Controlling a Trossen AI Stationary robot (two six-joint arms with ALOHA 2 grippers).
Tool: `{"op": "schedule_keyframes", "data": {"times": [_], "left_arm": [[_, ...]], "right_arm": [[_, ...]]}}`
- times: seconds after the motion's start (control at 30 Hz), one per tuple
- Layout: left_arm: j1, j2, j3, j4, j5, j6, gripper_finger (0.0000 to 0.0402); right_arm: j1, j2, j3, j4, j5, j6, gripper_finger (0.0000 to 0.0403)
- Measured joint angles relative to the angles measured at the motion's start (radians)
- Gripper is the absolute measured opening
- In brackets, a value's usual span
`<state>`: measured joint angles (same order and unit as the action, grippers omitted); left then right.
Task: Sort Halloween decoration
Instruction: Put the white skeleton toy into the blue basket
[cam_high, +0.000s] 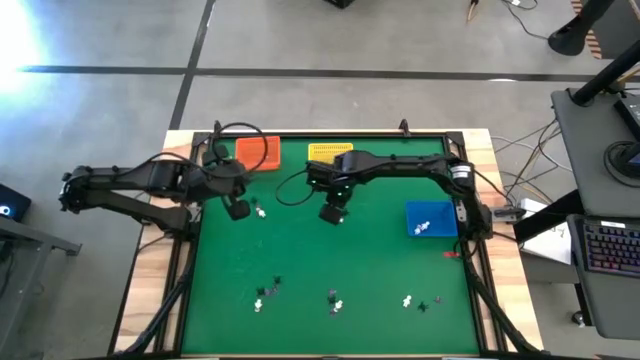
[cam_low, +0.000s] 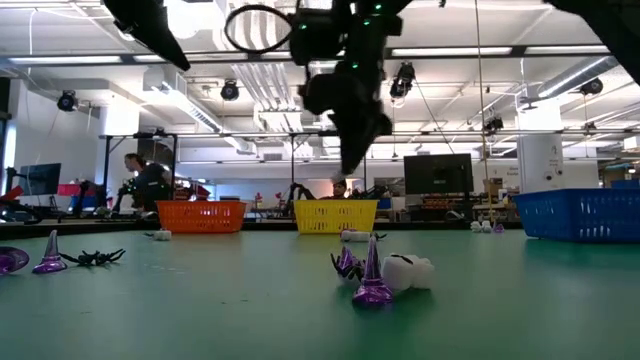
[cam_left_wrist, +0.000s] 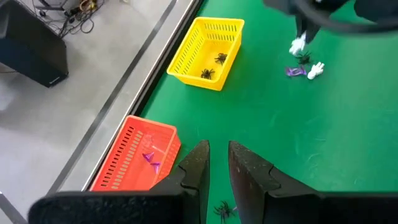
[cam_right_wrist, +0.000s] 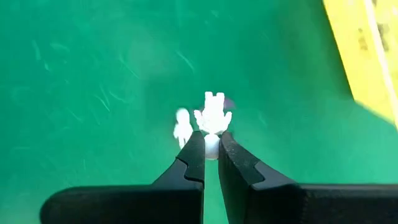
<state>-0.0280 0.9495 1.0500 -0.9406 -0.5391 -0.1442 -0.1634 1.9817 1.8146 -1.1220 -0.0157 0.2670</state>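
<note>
White and small, a skeleton trinket (cam_right_wrist: 212, 118) sits pinched between the fingertips of the right end effector (cam_right_wrist: 210, 142), which hangs above the green table (cam_high: 330, 250) near its centre, just toward six o'clock from the yellow basket (cam_high: 330, 154). That basket holds two black spiders (cam_left_wrist: 212, 65). At nine o'clock from it, the orange basket (cam_high: 258, 152) carries a purple trinket (cam_left_wrist: 151, 159). The left end effector (cam_left_wrist: 216, 163) hovers just beside the orange basket with its fingers narrowly parted around nothing. The blue basket (cam_high: 432, 219) at three o'clock holds white pieces (cam_high: 421, 228). More white, black and purple trinkets (cam_high: 335, 300) lie scattered along the six o'clock edge.
</note>
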Motion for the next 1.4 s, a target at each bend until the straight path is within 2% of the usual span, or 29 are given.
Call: {"op": "schedule_keyframes", "data": {"times": [0.47,0.8,1.03,1.4], "left_arm": [[0.0,-0.023,0.0,-0.012,0.0,0.008,0.0041],[0.0,-0.02,0.0,-0.011,0.0,0.007,0.0041],[0.0,-0.02,0.0,-0.011,0.0,0.004,0.0041],[0.0,-0.019,0.0,-0.011,-0.002,-0.06,0.0041]], "right_arm": [[0.031,-0.453,-0.489,0.014,0.045,0.349,0.0012],[0.069,-0.703,-0.795,0.054,0.046,0.581,0.0012],[0.111,-0.821,-0.917,0.058,0.046,0.708,0.0012],[0.145,-0.934,-1.019,0.05,0.041,0.814,0.0013]]}}
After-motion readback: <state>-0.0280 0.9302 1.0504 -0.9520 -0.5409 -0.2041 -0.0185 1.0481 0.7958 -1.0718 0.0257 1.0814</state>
